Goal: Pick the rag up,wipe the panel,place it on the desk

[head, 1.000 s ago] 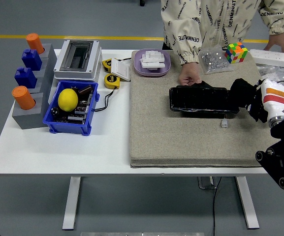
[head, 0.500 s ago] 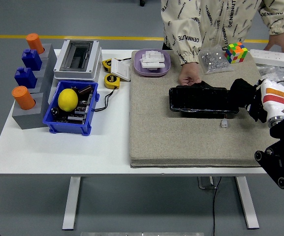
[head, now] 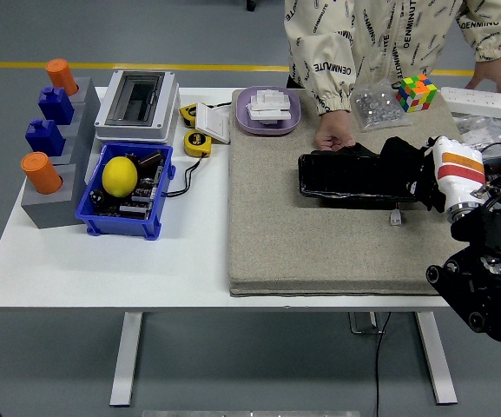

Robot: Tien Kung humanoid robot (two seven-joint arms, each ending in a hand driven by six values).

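The right robot hand (head: 411, 169), its fingers closed on a black rag (head: 399, 155), moves leftward at the right end of the black panel (head: 354, 178) on the table's (head: 128, 261) felt mat (head: 319, 243). The panel's long axis runs leftward, where a person's hand (head: 332, 137) steadies its far edge.

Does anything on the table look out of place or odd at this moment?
Nothing looks spilled or broken. One oddity: a lemon lies in the blue bin among electronic parts. A person's hand steadies the black panel on the mat.
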